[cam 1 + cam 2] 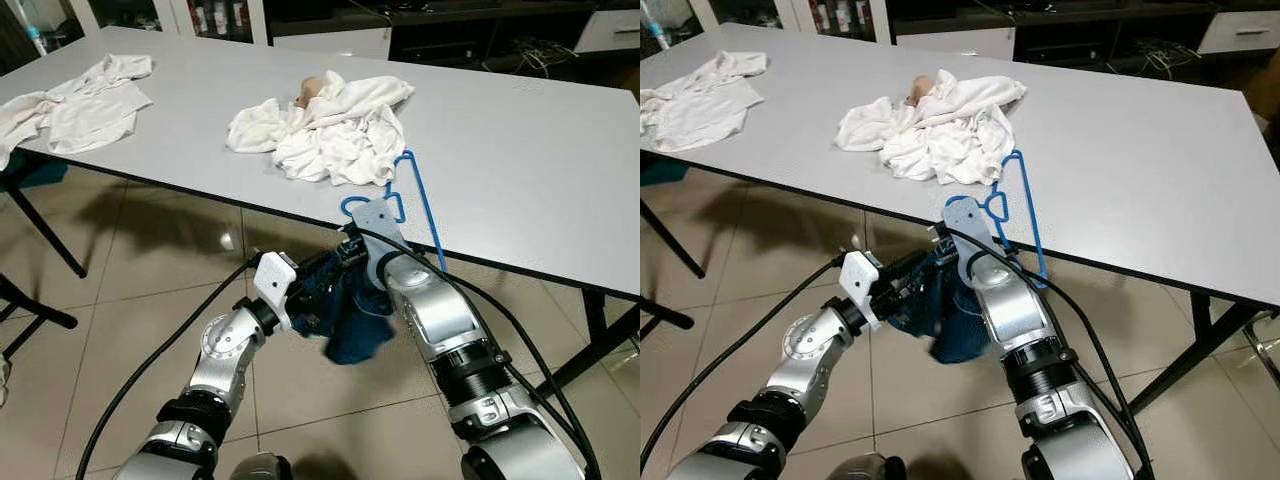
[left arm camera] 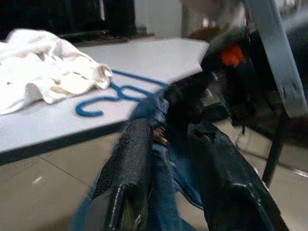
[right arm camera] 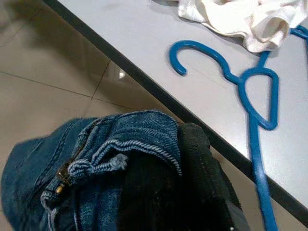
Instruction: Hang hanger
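Blue hanger (image 1: 418, 205) lies partly on the grey table (image 1: 520, 150), one arm out over the near edge, hook end pointing toward the edge, its far end tucked under the pile of white clothes (image 1: 330, 125) mid-table. No bins or baskets about; the table is the only thing holding anything, w/ a second white garment (image 1: 85, 100) spread flat at the far left end and a small pinkish item (image 1: 308, 88) poking out at the back of the pile, too small to tell what. Both grippers are below the table edge, out over the floor, w/ a pair of blue jeans (image 1: 350, 310) bunched between them. Left gripper (image 2: 168, 168) comes in from the left; in the left wrist view its two black fingers (image 2: 132, 173) stand a little apart w/ denim between them, open around the jeans. Right gripper (image 3: 163, 183) reaches from the right, just under the hanger's hook; right wrist view shows folded waistband and zipper draped over one black finger, so jaws look closed on the jeans, though the 2nd finger is hidden by cloth. Floor (image 1: 150, 270) is beige tile. Table has black legs (image 1: 45, 235). Dark cabinets (image 1: 470, 30) at the back of the room.
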{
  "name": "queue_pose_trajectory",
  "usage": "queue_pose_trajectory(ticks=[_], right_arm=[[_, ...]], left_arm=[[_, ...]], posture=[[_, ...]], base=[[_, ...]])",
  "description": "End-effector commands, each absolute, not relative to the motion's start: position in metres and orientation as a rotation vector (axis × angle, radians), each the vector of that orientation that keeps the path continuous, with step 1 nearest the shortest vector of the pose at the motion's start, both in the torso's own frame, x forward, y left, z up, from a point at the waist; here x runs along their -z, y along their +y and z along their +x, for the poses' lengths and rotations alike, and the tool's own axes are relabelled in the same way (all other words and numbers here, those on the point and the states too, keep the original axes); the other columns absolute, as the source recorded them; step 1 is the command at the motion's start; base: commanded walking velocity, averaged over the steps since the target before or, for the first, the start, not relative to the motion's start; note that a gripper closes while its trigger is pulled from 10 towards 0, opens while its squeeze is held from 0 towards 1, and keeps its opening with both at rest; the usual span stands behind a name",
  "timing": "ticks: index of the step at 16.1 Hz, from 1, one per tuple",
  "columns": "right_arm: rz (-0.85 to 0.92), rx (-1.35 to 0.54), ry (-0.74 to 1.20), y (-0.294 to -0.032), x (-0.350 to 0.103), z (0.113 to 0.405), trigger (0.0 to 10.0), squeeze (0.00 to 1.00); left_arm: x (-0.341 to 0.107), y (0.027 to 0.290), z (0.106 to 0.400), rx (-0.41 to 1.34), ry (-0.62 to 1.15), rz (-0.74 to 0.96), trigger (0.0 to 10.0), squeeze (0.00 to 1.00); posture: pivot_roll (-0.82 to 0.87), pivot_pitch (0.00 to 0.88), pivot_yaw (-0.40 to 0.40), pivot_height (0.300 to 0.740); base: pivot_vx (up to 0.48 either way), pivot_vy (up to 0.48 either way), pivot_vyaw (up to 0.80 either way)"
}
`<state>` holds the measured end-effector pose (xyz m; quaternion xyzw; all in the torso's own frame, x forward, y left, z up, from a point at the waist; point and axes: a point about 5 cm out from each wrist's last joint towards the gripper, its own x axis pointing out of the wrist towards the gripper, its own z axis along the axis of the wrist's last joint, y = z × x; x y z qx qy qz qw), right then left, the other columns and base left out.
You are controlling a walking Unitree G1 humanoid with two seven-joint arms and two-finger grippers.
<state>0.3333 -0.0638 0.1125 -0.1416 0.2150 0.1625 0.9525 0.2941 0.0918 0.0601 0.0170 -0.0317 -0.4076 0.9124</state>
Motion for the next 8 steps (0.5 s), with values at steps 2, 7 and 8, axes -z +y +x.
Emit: queue_pose_trajectory(ticks=[2, 7, 8], right_arm=[[-0.252, -0.398, 0.321, -0.0471, -0.1399, 0.3362, 10.0, 0.0], [-0.244, -0.4, 0.311, -0.0476, -0.1454, 0.3377, 10.0, 0.0], [-0.244, -0.398, 0.311, -0.0496, -0.1455, 0.3378, 10.0, 0.0]], left_arm=[[-0.0531, 0.0907, 0.2951, 0.84, -0.006, 0.069, 10.0, 0.15], [-0.0501, 0.0911, 0.298, 0.822, 0.028, 0.109, 10.0, 0.14], [-0.0497, 0.0929, 0.2981, 0.81, 0.026, 0.121, 10.0, 0.13]], posture=[[-0.01, 0.0, 0.079, 0.74], [-0.02, 0.0, 0.082, 0.74], [-0.02, 0.0, 0.082, 0.74]], base=[[0.0, 0.0, 0.0], [0.0, 0.0, 0.0], [0.0, 0.0, 0.0]])
